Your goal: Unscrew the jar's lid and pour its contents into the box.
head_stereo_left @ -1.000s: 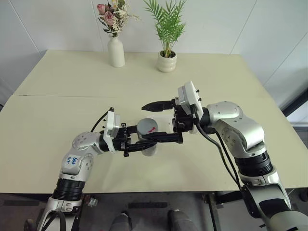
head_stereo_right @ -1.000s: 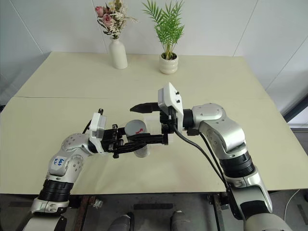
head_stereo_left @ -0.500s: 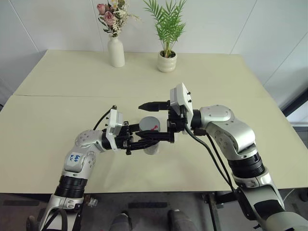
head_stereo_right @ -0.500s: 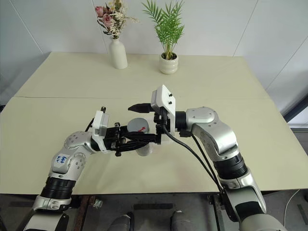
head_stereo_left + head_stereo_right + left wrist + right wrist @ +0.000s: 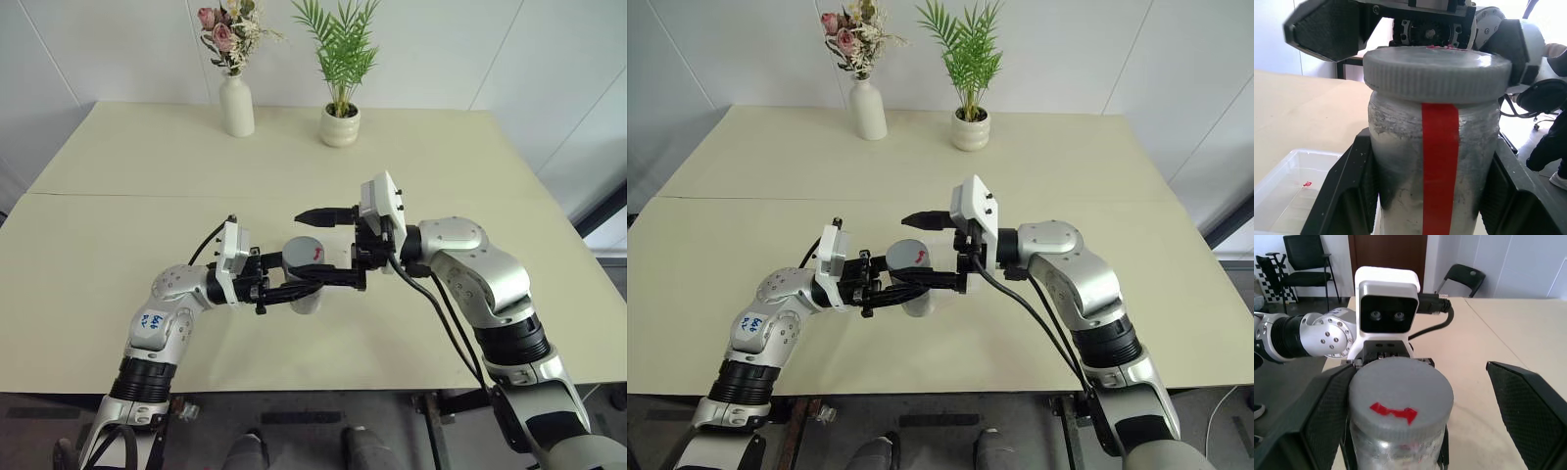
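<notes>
Grey lid [image 5: 307, 252] sits on the jar [image 5: 1433, 166], which the left gripper [image 5: 294, 291] grasps upright; right gripper [image 5: 318, 247] straddles the lid, jaws spread wide, near finger touching.

We see the jar [image 5: 1435, 166] upright above the table, clear glass with a red stripe down its side. The grey ribbed lid [image 5: 1400, 404], bearing 1 red mark, sits screwed on. The clear box [image 5: 1288, 193] lies beside it below.
</notes>
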